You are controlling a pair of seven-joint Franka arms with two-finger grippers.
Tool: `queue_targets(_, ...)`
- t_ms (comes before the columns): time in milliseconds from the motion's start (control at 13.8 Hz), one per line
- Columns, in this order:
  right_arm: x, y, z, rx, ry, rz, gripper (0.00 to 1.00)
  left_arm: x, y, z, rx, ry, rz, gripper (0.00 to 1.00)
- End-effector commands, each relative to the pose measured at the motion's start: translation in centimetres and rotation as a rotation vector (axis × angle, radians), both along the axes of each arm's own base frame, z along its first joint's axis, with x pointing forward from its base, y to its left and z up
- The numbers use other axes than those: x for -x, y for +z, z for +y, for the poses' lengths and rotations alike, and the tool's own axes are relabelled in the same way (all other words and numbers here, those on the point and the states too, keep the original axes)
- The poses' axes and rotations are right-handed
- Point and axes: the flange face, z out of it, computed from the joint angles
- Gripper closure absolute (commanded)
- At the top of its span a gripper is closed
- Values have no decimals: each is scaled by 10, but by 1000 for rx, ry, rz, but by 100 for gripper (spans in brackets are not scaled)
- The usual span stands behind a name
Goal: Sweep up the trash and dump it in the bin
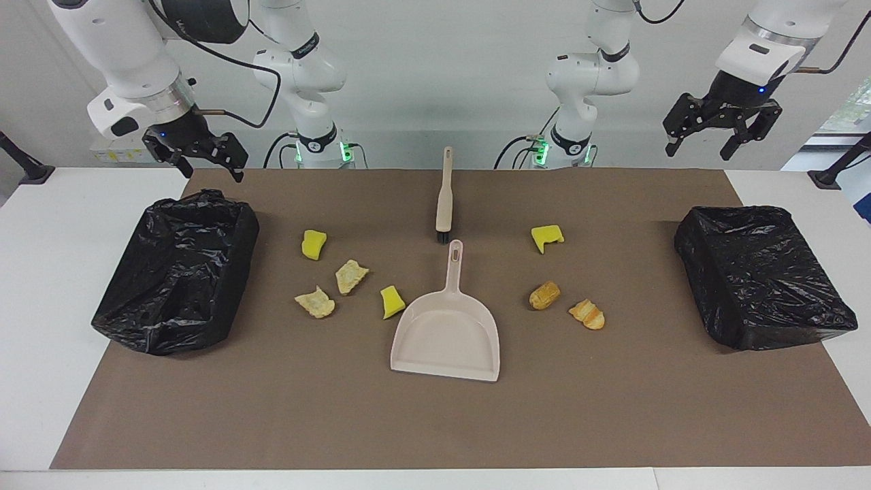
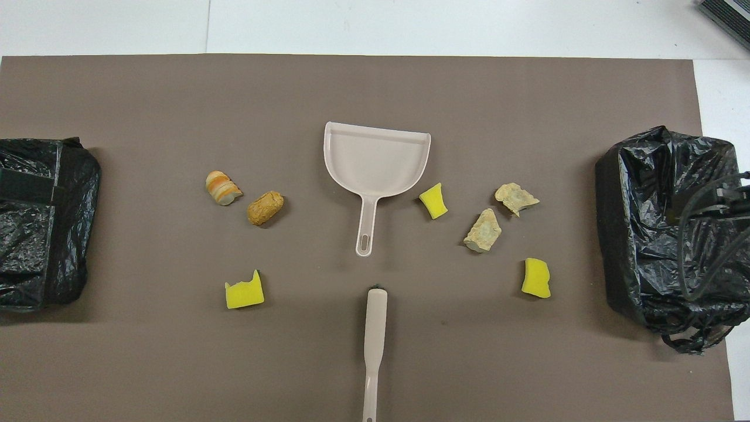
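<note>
Both arms wait raised over the bench (image 1: 41, 286). The left claw (image 1: 722, 139) hangs high over the bin at the left arm's end, fingers spread, holding nothing. The right claw (image 1: 204, 160) hangs high over the bin at the right arm's end, likewise spread and empty.

A brown mat (image 1: 435, 422) covers most of the bench. The trash lies in two groups on it. Toward the right arm's end: two yellow sponge chunks (image 1: 314, 244) (image 1: 391, 302) and two tan bread-like pieces (image 1: 351, 276) (image 1: 315, 302). Toward the left arm's end: one yellow sponge chunk (image 1: 547, 237) and two golden-brown bread pieces (image 1: 544, 295) (image 1: 587, 314).

Between the groups, mid-mat, lies a beige dustpan (image 1: 446, 337), handle toward the robots. A beige brush (image 1: 444, 197) lies just nearer the robots, bristles close to the handle's tip.

A bin lined with black plastic stands at each end of the mat: one at the right arm's end (image 1: 177, 272), one at the left arm's end (image 1: 762, 275).

No brand, label or writing can be read on any item.
</note>
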Motion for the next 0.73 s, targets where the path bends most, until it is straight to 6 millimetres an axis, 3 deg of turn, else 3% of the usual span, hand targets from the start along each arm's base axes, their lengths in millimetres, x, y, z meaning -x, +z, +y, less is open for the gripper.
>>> queue_targets(0,-5,2,-1,-16,-7,-3,0,4,4,3,0,-5,4,0)
queue_targets(363,-7,6,3,-24,-2,-45,0,4,4,3,0,-5,4,0)
queue_targets(654,-5,7,-2,0,-6,-43,0,14,2,-26,-2,-26,30,0)
